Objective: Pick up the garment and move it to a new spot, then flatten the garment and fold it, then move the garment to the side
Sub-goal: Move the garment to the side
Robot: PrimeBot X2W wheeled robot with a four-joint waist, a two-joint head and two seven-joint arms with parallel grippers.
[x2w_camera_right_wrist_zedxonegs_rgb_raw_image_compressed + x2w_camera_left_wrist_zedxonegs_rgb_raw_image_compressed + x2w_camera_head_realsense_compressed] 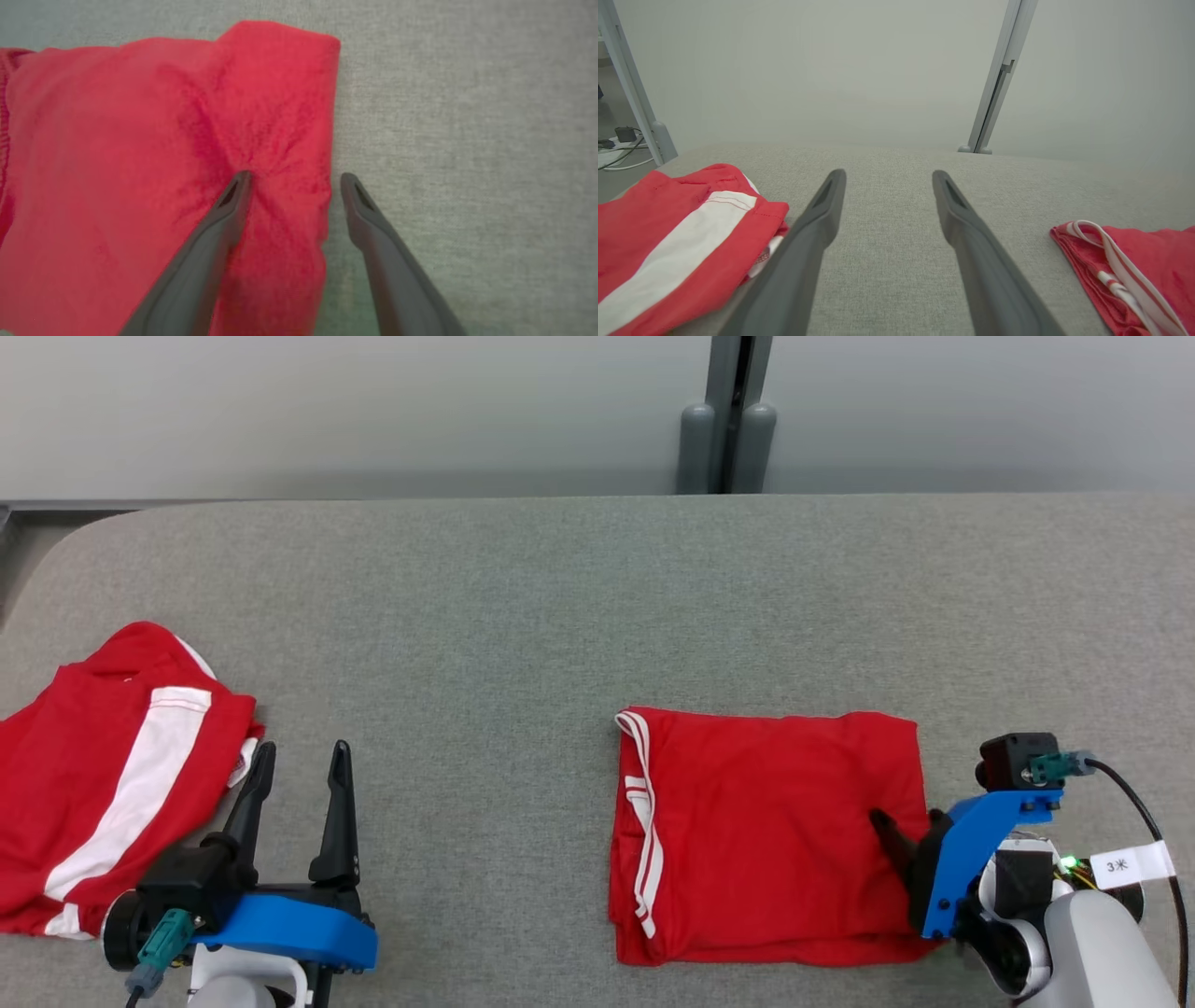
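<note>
I see grey surface point(523, 616); folded red garment point(766, 831) lies flat right of centre, long axis left-right, white-striped edge toward left; second red garment point(103, 784) far left; right gripper point(294, 182) jaws spread, straddling garment's right edge; left gripper point(303, 749) jaws spread, empty.

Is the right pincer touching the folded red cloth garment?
Touching. The right wrist view shows one finger of the right pincer pressing into the folded red cloth garment; wrinkles radiate from its tip.

Even soft light, faint shadows (wrist pics blurry)
</note>
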